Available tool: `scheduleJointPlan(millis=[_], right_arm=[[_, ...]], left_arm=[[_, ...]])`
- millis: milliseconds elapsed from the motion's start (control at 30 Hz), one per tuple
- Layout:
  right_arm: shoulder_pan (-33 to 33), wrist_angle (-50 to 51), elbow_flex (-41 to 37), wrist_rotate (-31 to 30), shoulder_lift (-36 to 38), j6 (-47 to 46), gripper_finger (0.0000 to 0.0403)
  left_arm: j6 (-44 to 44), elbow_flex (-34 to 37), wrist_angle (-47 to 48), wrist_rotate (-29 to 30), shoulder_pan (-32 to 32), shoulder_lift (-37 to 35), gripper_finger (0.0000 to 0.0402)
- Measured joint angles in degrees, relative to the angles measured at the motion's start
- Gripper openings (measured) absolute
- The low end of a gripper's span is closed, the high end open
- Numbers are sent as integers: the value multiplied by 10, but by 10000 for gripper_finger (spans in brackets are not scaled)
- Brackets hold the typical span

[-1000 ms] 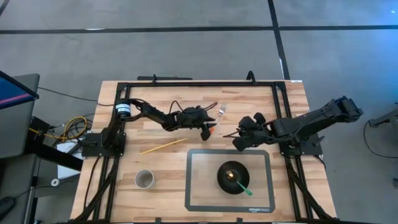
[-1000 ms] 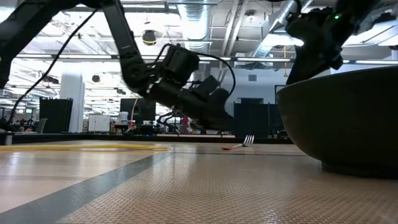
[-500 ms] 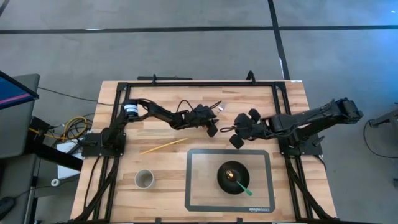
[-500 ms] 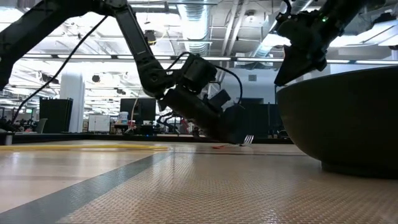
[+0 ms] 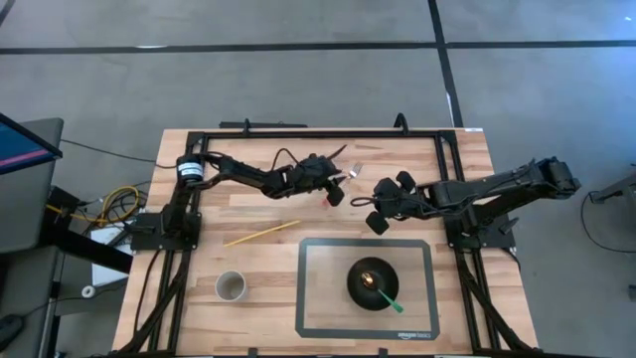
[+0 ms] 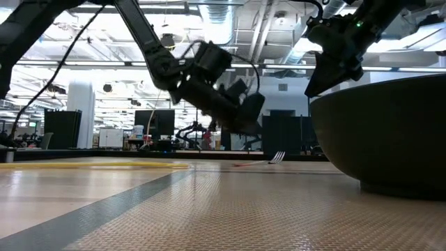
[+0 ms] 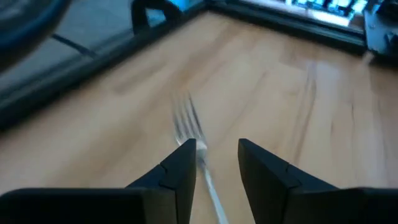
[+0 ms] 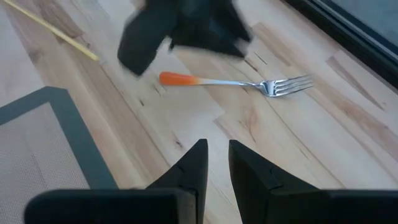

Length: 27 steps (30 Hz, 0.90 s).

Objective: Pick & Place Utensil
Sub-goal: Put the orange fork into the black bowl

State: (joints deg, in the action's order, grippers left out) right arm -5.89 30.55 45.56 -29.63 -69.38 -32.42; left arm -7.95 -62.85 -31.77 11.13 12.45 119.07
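Note:
A metal fork with an orange handle (image 8: 236, 81) lies flat on the wooden table, its tines (image 5: 353, 173) toward the far edge. My left gripper (image 7: 217, 152) hovers open just above it. In the left wrist view its fingers stand on either side of the handle, with the tines (image 7: 186, 121) ahead. The low view shows this gripper (image 6: 245, 117) raised off the table and the fork (image 6: 268, 160) lying below it. My right gripper (image 8: 217, 155) hangs to the fork's right (image 5: 376, 217), above the table, its fingers a narrow gap apart.
A yellow stick (image 5: 260, 234) lies left of a grey mat (image 5: 313, 288). On the mat stands a black bowl (image 5: 368, 273) with a green-handled utensil (image 5: 393, 302) in it. A small cup (image 5: 231, 286) sits near the front left. The black frame rail (image 5: 328, 130) runs along the far edge.
My left gripper dipped down to the table beside the fork's handle, then rose again and drew slightly toward the far edge. The fork stays on the table. My right gripper reached a little toward the left and the far edge.

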Motion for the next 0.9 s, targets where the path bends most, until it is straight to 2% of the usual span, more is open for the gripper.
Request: scheduleJointPlan(millis=[67,367,500,633,767,900], right_arm=[[0,-3,0,0,0,0,58],[0,-14,0,0,0,3,58],[0,-35,0,0,0,35,58],[0,-73,0,0,0,74,58],[0,-103,0,2,0,103,58],[1,-103,0,2,0,105,58]], left_arm=[[-8,2,7,-17,-1,21,120],[-11,0,-23,-15,5,83,117],[0,-1,-26,-13,5,88,84],[2,0,-8,-20,6,71,18],[8,3,18,-40,4,32,19],[32,15,53,-43,-5,-42,12]])
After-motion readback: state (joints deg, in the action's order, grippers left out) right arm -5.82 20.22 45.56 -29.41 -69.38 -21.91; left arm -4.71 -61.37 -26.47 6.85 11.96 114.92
